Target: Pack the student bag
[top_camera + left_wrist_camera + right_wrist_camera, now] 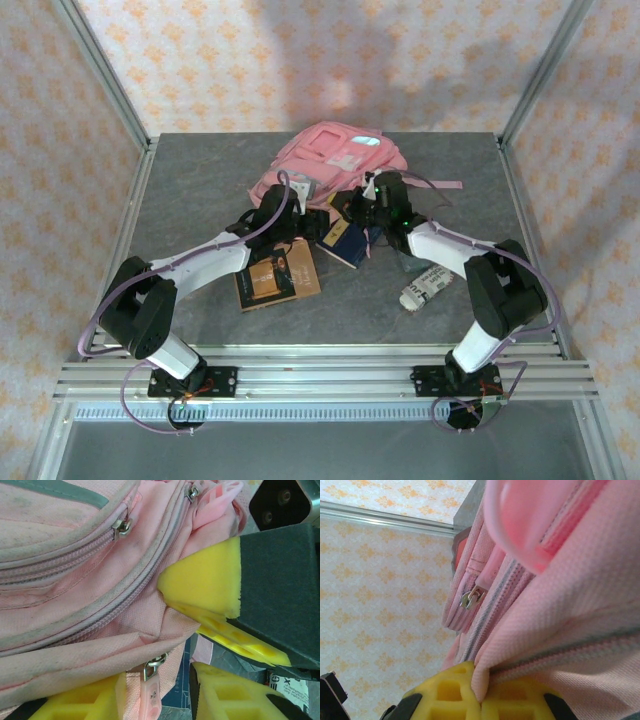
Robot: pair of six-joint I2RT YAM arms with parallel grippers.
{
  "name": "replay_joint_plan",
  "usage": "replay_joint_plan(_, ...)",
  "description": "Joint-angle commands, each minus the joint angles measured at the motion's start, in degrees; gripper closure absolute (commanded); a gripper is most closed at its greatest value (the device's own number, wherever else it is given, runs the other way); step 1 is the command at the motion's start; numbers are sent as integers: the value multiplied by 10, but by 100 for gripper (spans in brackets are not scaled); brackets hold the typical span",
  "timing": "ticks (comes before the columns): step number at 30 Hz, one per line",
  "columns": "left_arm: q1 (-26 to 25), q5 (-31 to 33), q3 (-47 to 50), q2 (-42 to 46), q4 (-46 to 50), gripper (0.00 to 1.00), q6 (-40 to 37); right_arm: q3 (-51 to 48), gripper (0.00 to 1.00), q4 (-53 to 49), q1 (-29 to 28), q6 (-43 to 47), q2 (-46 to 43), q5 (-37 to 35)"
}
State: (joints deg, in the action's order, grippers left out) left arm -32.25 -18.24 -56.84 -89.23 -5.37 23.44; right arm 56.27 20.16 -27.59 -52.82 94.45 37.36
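Observation:
The student bag (325, 150), a large pink backpack, lies at the back centre of the table. My right gripper (482, 700) is shut on a fold of the bag's pink fabric (560, 605) beside a zip, at the bag's near right edge (372, 195). In the left wrist view its yellow pads (200, 585) pinch that fabric. My left gripper (160, 687) is at the bag's near edge (305, 215), its jaws apart. A pink zip pull (151, 695) hangs between them, next to the left finger (80, 700) and clear of the right one.
A brown book (278, 278) lies on the grey table (200, 180) under my left arm. A blue book (345, 240) lies just in front of the bag. A white printed roll (425, 287) lies near the right arm. Frame posts stand at the back corners.

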Motion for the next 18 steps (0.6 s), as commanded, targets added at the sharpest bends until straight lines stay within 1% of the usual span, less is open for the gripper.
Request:
replay_joint_plan(1,-1,-18,-34,-8,-11,63,-8,34,100,36,-15,16,-6,41)
replay_joint_plan(4,-2,-8,-35,-15,2,62,-8,37,100,36,-15,16,-6,40)
replay_joint_plan(6,-9,11,-30,-16,9,62,-10,40,100,36,-15,16,-7,41)
replay_joint_plan(9,-29,61,-22,-21,22,67,-21,47,100,43,-15,8,-6,48)
replay_joint_plan(12,-47,118,-21,-29,33,70,-25,56,100,47,-15,2,-6,54)
replay_joint_plan(15,-51,158,-13,-34,23,80,-13,59,100,47,-15,0,-9,55)
replay_joint_plan(17,-53,180,-12,-38,20,94,-5,58,100,46,-15,0,-14,52)
replay_joint_plan(18,-54,187,-13,-39,20,96,-3,57,100,46,-15,0,-15,51)
